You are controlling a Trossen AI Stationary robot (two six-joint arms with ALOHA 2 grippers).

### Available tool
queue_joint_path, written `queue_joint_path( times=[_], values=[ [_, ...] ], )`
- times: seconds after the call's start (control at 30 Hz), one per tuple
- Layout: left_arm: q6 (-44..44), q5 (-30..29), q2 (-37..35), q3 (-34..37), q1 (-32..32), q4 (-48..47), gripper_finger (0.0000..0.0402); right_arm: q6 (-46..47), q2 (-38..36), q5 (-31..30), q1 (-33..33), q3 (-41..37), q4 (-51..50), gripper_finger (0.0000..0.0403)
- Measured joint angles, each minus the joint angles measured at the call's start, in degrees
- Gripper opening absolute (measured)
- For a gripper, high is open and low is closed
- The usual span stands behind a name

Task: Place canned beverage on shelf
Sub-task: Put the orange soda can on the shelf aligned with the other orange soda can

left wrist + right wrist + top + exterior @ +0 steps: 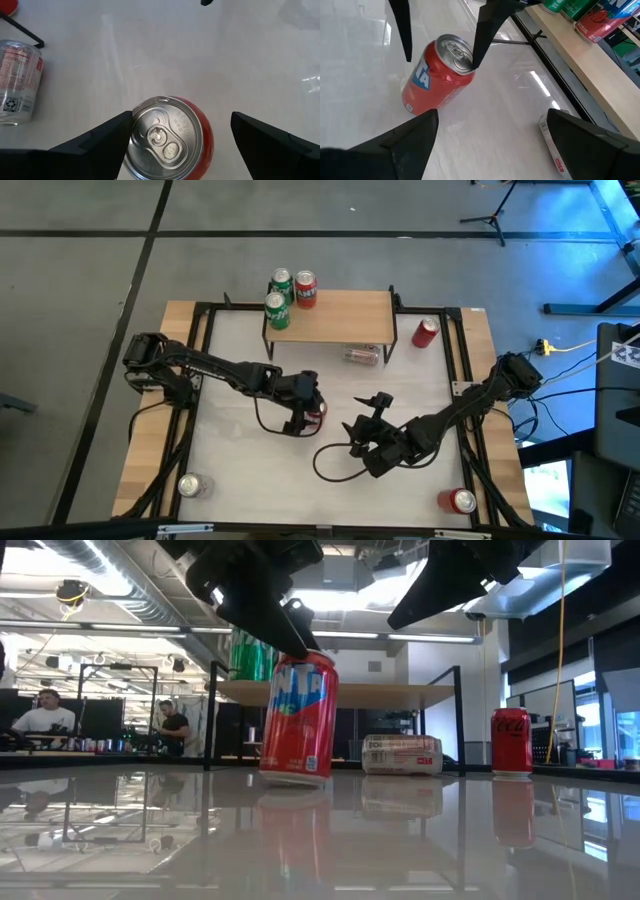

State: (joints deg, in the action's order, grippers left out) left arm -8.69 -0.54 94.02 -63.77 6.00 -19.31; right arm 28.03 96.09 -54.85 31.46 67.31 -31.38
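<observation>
Red can point(296, 718) reads "NTA"; far can point(511, 740) "Coca-Cola".

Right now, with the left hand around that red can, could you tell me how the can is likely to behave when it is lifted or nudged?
The red can already leans with one bottom edge off the table, so it would probably tip if nudged. Its round, glossy side may slip, since only one finger of the open left hand appears to touch it. On its side it would likely roll.
</observation>
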Motion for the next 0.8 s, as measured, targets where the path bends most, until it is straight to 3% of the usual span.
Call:
queue_joint_path(
  times=[0.8],
  values=[
    [3.1, -4.3, -3.1, 0.3, 2.9, -1.0, 0.0328, 0.0, 0.0, 0.0, 0.0, 0.0, 0.0, 0.0370]
  ],
)
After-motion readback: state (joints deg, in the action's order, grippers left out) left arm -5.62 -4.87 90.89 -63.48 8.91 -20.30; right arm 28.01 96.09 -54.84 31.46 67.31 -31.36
